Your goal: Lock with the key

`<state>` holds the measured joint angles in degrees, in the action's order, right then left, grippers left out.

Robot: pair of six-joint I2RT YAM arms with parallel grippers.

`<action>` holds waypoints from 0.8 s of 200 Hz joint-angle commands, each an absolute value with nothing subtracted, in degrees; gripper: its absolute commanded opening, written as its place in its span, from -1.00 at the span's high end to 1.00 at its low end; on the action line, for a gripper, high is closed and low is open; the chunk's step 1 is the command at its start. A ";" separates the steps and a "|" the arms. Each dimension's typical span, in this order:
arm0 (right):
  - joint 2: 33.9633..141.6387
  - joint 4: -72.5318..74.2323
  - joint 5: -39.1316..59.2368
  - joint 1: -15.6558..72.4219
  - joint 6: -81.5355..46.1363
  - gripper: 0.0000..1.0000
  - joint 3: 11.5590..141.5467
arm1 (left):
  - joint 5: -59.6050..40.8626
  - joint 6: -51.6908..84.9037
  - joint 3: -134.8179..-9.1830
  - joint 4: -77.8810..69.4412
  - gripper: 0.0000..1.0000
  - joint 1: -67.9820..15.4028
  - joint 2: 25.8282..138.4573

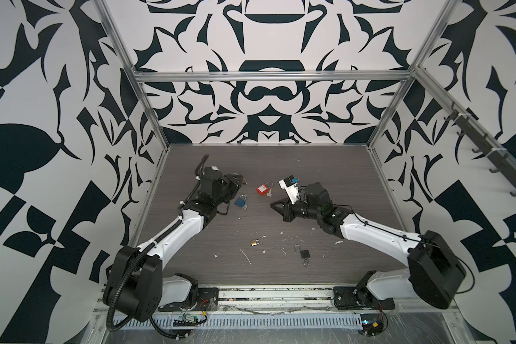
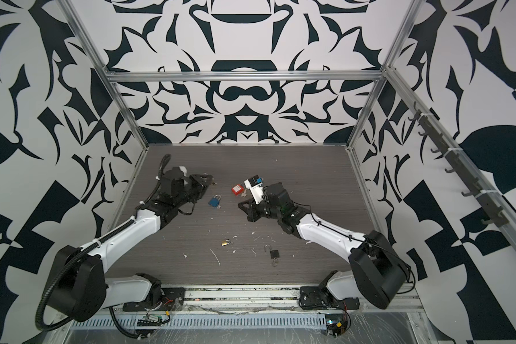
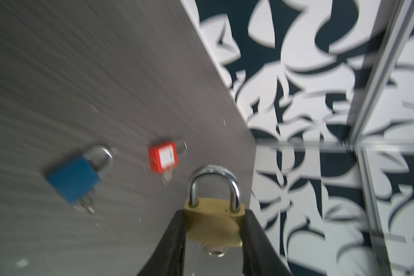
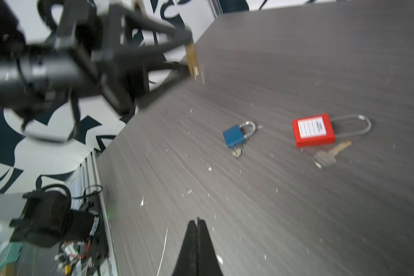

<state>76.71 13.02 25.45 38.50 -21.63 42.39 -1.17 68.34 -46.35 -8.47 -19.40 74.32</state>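
left gripper (image 3: 213, 213) is pinching the brass padlock (image 3: 210, 227), lower middle. right gripper (image 4: 197, 223) is sitting pressed together; spread it around the key (image 3: 213, 250).

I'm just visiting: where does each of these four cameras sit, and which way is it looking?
Top views: twin eyes mounted high over the arms' bases, looking down at the table; both arms show whole, left gripper and right gripper.
Left wrist: on the left arm, looking along its fingers, clamped on a brass padlock.
Right wrist: on the right arm, looking past its shut gripper across the table toward the left gripper.
Shared: both wrist views show the blue padlock and red padlock.
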 commanded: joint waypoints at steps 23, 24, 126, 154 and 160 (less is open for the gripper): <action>77.87 12.57 25.68 38.52 -22.66 1.00 44.60 | 0.11 64.26 -50.71 -6.19 1.00 -19.25 75.35; 77.96 12.61 25.63 38.51 -22.71 1.00 44.76 | -0.12 64.25 -50.80 -6.13 1.00 -19.25 75.42; 85.21 21.21 20.31 38.54 -32.39 0.28 56.33 | -4.26 50.13 -71.28 28.47 1.00 -27.04 82.87; 88.80 25.90 22.86 38.57 -38.50 0.30 57.14 | -3.73 50.17 -71.96 28.28 1.00 -29.15 82.83; 89.30 27.03 22.93 38.54 -39.69 0.31 57.13 | -3.38 49.94 -72.19 28.26 1.00 -29.53 82.88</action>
